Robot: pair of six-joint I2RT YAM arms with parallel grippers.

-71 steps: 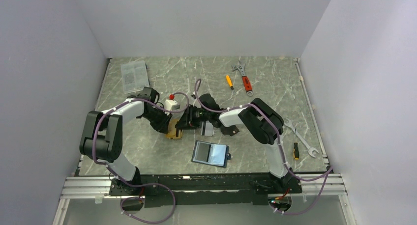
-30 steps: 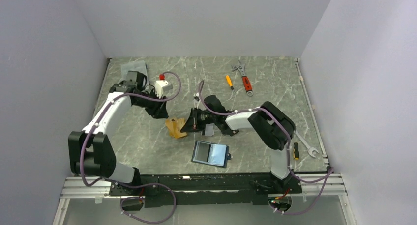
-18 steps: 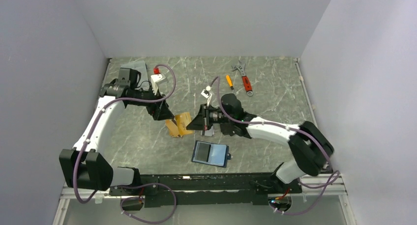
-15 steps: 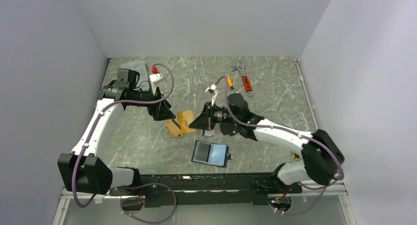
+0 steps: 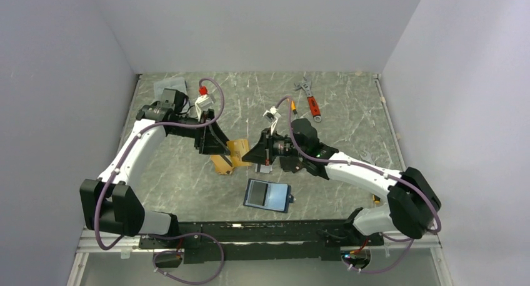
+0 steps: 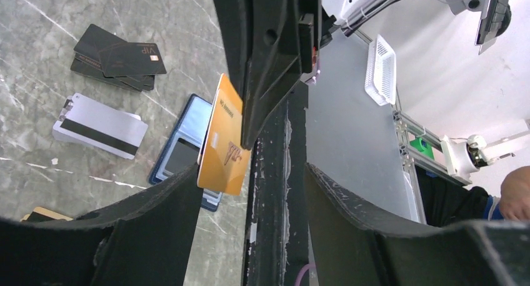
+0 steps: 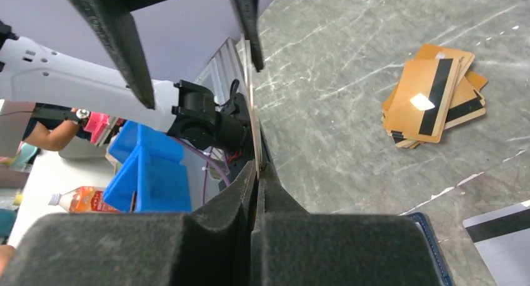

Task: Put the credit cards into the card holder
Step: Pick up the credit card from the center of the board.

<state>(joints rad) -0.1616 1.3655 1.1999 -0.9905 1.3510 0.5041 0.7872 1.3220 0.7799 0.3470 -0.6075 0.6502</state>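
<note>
- Treat the orange card (image 6: 224,139) as light, thin and stiff, with slick faces; probably quick to slide out of a weak pinch, and unlikely to bend much.
- Best taken by a short edge or corner, pressed flat across both faces, leaving the opposite edge free for the slot.
- Pinched edge-on in the right gripper (image 7: 257,173), jaws closed tight on one end and touching nothing else.
- Raised off the table beyond the card holder (image 5: 278,197) and a little to its left, standing nearly upright.
- Faced by the left gripper (image 6: 252,171), jaws spread wide and holding nothing; one finger just beside the card's free end, contact impossible to tell.
- Expect the holder, lying open and flat, to be soft and to shift when a card is pushed in, so steady it first.
- Beyond the holder and further left, a stack of orange cards (image 7: 431,98); just beyond the holder a white card (image 6: 100,125) with a black stripe, and black cards (image 6: 115,56) nearby.
</note>
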